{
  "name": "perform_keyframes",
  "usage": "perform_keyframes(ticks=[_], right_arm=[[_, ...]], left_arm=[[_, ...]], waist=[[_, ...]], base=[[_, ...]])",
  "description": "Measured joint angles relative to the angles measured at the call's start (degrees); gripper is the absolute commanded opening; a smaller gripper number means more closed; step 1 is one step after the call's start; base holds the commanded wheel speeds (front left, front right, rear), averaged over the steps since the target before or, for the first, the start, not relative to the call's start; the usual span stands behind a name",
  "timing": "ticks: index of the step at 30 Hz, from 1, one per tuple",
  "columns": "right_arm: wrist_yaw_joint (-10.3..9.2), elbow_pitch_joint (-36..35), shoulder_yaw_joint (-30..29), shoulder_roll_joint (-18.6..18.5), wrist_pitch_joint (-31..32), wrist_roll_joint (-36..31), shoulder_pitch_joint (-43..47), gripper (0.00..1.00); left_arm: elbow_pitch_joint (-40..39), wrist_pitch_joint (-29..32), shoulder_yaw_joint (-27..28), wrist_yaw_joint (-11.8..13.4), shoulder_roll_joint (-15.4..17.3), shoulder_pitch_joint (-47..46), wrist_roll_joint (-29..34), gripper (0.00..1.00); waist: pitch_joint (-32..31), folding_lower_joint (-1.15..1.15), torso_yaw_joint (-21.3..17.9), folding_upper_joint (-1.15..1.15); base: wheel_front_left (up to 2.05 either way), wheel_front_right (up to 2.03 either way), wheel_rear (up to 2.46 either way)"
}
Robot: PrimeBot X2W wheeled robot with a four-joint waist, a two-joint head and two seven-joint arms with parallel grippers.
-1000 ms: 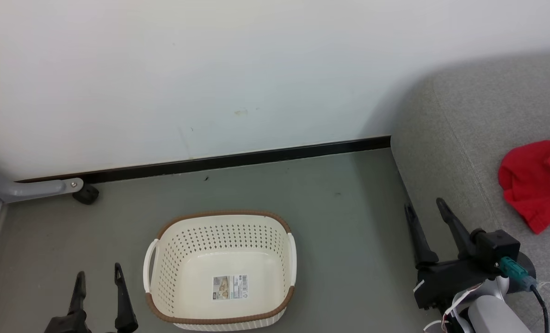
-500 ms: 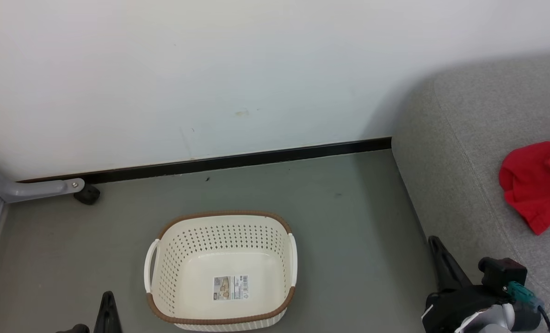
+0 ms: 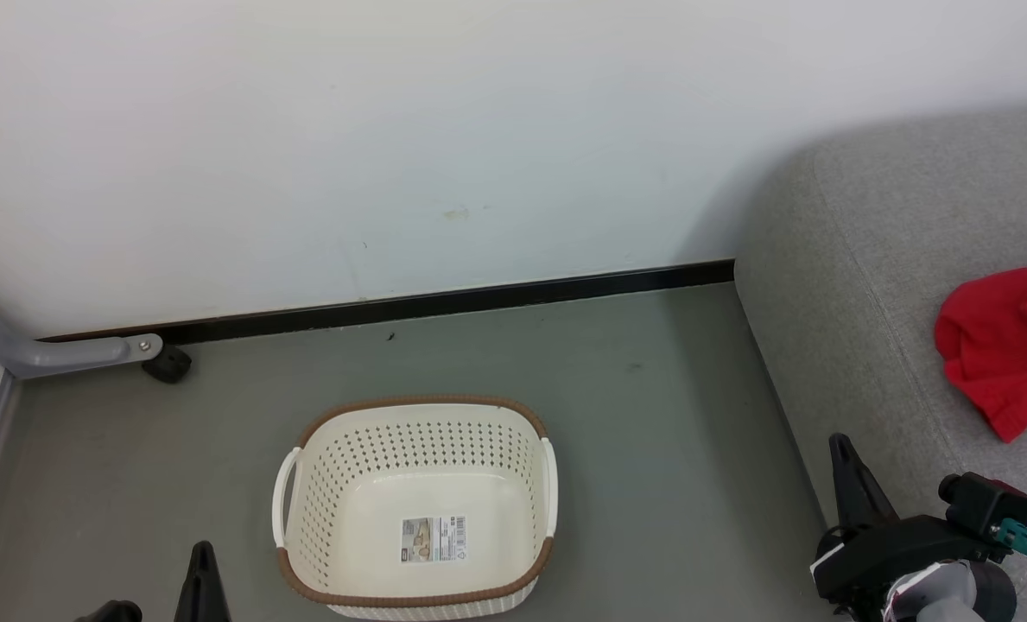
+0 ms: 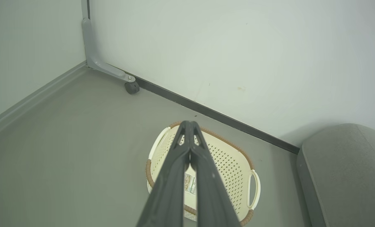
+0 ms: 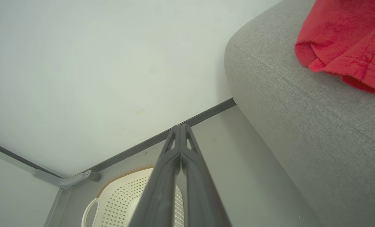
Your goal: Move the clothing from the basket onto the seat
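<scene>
The red clothing (image 3: 1001, 345) is lying on the sofa (image 3: 867, 259), near its rounded edge. The basket (image 3: 409, 449) is sitting on the floor (image 3: 651, 432) near the wall (image 3: 478, 130). The left tool (image 4: 190, 126) and right tool (image 5: 180, 127) are each pressing their fingers together.

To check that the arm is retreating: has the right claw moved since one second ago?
Yes. The right claw has drawn back toward the view's bottom edge, farther from the black baseboard, and has shut.

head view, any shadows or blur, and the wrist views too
Head view: even light, soft shadow on the wall by the seat. Left wrist view: left gripper looms soft near the lens, basket sharp. Right wrist view: stitching on clothing crisp.
</scene>
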Motion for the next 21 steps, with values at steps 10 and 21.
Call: perform_keyframes(ticks=[10, 21], right_arm=[[0.48, -1.15, -2.18, 0.22, 2.03, 7.73, 0.27, 0.00], [0.93, -2.46, -4.54, 0.60, 4.54, 16.15, 0.40, 0.00]], left_arm=[[-0.02, 2.20, 0.48, -1.45, -0.19, -0.52, -7.68, 0.00], [-0.09, 4.44, 1.03, -3.07, -0.32, -1.60, -16.52, 0.00]], waist=[[-0.15, 0.00, 0.21, 0.00], [-0.31, 0.00, 0.43, 0.00]], base=[[0.00, 0.00, 0.00], [0.00, 0.00, 0.00]])
